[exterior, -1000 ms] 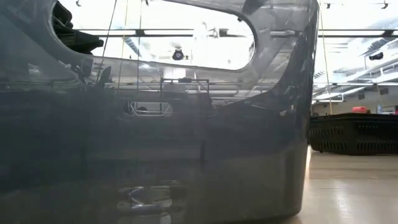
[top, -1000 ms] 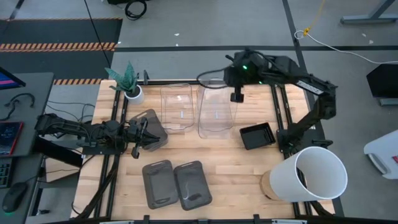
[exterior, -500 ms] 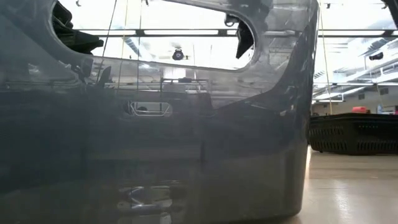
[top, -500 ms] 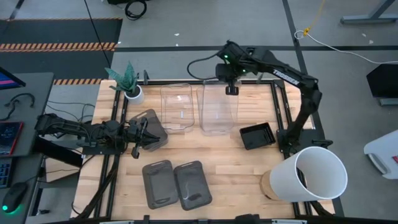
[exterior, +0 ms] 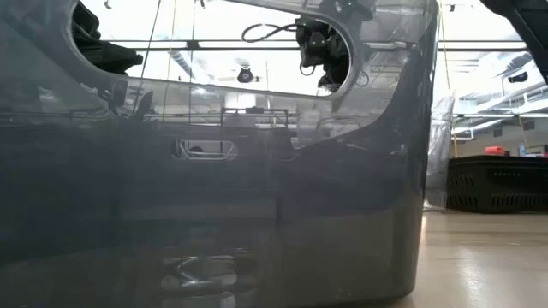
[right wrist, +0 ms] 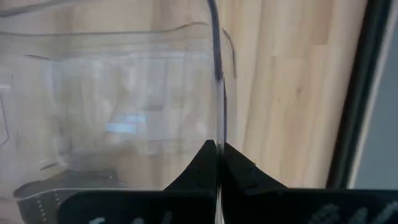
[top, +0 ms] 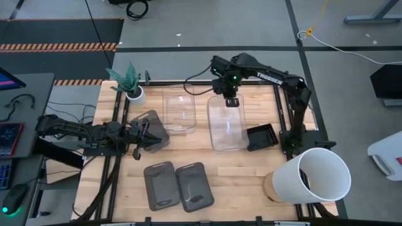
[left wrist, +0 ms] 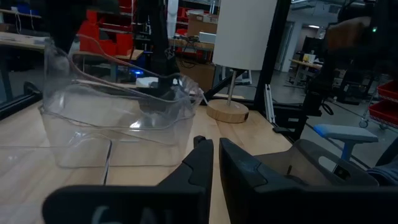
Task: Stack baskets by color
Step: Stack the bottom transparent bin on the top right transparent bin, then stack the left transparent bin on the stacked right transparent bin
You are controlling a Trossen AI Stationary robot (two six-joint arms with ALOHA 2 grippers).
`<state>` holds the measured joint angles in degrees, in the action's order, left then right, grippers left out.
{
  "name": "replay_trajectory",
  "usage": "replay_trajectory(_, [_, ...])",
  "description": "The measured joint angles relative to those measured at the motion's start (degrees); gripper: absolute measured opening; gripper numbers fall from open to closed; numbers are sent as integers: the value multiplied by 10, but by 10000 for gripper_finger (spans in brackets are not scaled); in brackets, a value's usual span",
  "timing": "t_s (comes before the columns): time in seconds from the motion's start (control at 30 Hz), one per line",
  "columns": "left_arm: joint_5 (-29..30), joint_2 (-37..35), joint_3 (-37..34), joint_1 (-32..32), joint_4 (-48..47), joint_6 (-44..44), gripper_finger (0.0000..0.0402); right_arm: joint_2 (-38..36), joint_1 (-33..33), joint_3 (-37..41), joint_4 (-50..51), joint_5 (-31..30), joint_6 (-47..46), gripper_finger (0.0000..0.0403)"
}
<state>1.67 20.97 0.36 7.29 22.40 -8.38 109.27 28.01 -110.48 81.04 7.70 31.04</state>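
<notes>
Right arm carries one clear basket beside its twin at the far side of the surface.

The right gripper (top: 230, 100) has its jaws closed on the far short rim of a clear basket (top: 227, 125); from the jaws the basket's long axis runs toward the near edge, seemingly tilted. The second clear basket (top: 179, 111) lies flat just beside it toward the left arm, long axes parallel. The left gripper (top: 146, 136) is nearly closed, empty, above a dark grey basket (top: 155, 130) at the left side. Two more grey baskets (top: 178, 186) sit together near the front edge, and a black slatted basket (top: 261, 137) on the right.
</notes>
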Motion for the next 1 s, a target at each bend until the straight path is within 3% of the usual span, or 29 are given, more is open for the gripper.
replay_trajectory(0.53, [0, 0, 0, 0, 0, 0, 32, 73, -7, 1, -4, 10, -37, 39])
replay_trajectory(0.87, [0, 0, 0, 0, 0, 0, 28, 57, -22, 1, 1, -80, -61, 121])
replay_trajectory(1.0, [0, 0, 0, 0, 0, 0, 34, 39, -26, 1, -28, -82, -69, 133])
